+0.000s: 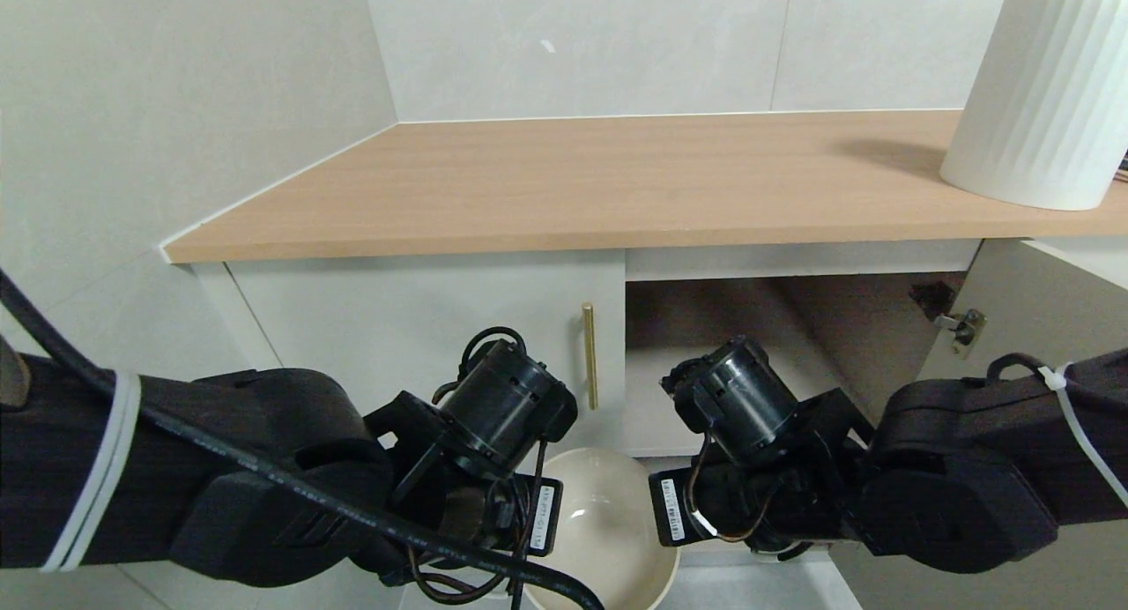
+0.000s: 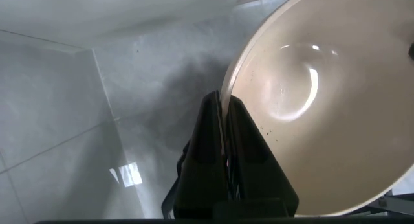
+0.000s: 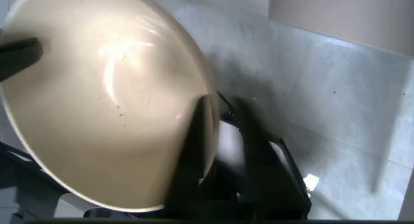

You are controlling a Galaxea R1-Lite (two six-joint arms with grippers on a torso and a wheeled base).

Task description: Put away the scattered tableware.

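Note:
A cream bowl (image 1: pixel 608 522) hangs low over the floor in front of the cabinet, between my two arms. My left gripper (image 1: pixel 536 504) is shut on the bowl's left rim; in the left wrist view its fingers (image 2: pixel 210 140) pinch the bowl's (image 2: pixel 323 101) thin edge. My right gripper (image 1: pixel 671 504) is at the opposite rim. In the right wrist view it (image 3: pixel 220 130) straddles the bowl's (image 3: pixel 103 101) edge, one finger inside and one outside, open, with a gap showing beside the rim.
The cabinet's right compartment (image 1: pixel 749 328) stands open, its door (image 1: pixel 1040 319) swung out to the right. The left door is closed, with a brass handle (image 1: pixel 589 354). A white ribbed cylinder (image 1: pixel 1040 99) stands on the wooden countertop (image 1: pixel 617 178). Pale tiled floor lies below.

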